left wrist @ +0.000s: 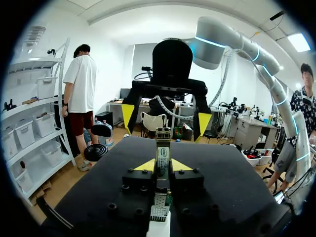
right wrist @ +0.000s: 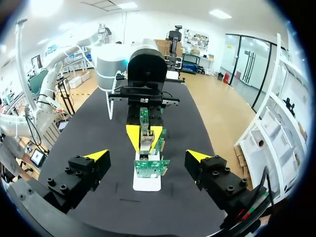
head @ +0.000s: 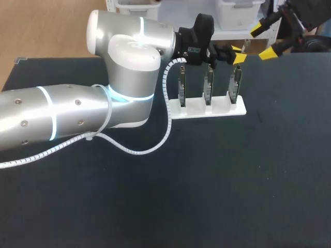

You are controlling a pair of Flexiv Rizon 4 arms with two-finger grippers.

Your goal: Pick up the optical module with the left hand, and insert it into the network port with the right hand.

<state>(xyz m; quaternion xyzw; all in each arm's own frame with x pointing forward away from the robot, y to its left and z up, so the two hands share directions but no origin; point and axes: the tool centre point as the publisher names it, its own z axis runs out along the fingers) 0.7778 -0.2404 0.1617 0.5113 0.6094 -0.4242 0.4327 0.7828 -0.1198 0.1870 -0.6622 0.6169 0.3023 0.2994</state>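
A rack (head: 207, 109) sits on the bench (head: 217, 186), at 1 o'clock from its middle. Three boards (head: 208, 87) stand upright in it, in a row from 9 to 3 o'clock. The left arm (head: 62, 116) comes in from 9 o'clock. The left end effector (head: 235, 56) is over the board at the 3 o'clock end, with the module (left wrist: 163, 150) between its fingers, touched on both sides. The right end effector (head: 262, 41) hangs at 1 o'clock from the rack, fingers spread apart.

A white three-slot rack (head: 195, 108) stands toward the far edge of the black table (head: 217, 186)
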